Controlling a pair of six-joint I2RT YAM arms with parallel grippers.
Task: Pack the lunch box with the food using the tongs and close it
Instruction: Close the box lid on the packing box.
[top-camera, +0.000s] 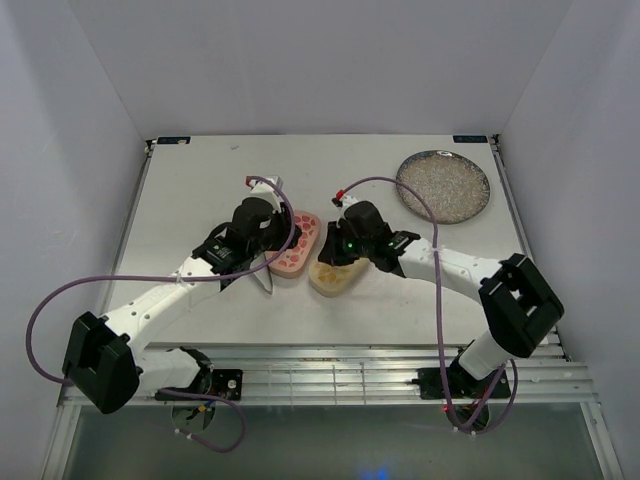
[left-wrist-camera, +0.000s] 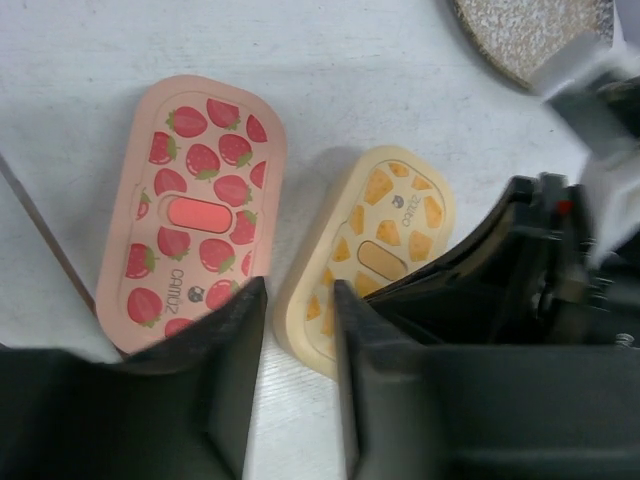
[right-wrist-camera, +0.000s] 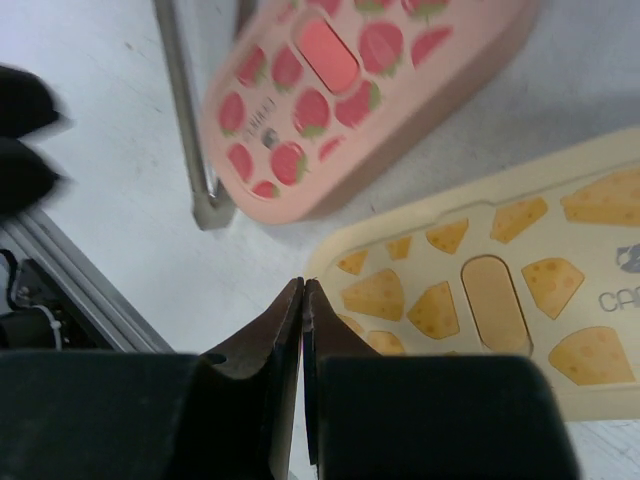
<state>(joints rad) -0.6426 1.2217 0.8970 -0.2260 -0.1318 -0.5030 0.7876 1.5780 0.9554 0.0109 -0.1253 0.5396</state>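
Note:
The lunch box lies as two lidded parts side by side: a pink strawberry-lidded one (top-camera: 298, 243) (left-wrist-camera: 195, 205) (right-wrist-camera: 350, 90) and a tan cheese-patterned one (top-camera: 335, 275) (left-wrist-camera: 375, 235) (right-wrist-camera: 500, 290). The silvery tongs (top-camera: 263, 277) (right-wrist-camera: 185, 120) lie on the table left of the pink part. My left gripper (top-camera: 272, 246) (left-wrist-camera: 297, 305) hovers open by the near ends of both parts, with a corner of the tan part and table in view between its fingers. My right gripper (top-camera: 329, 258) (right-wrist-camera: 303, 288) is shut and empty, its tips over a corner of the tan lid. No food shows.
A round grey speckled plate (top-camera: 443, 186) (left-wrist-camera: 530, 30) sits at the back right. The right arm's black wrist (left-wrist-camera: 530, 270) crowds the tan part on its right. A metal rail (top-camera: 350, 375) runs along the table's near edge.

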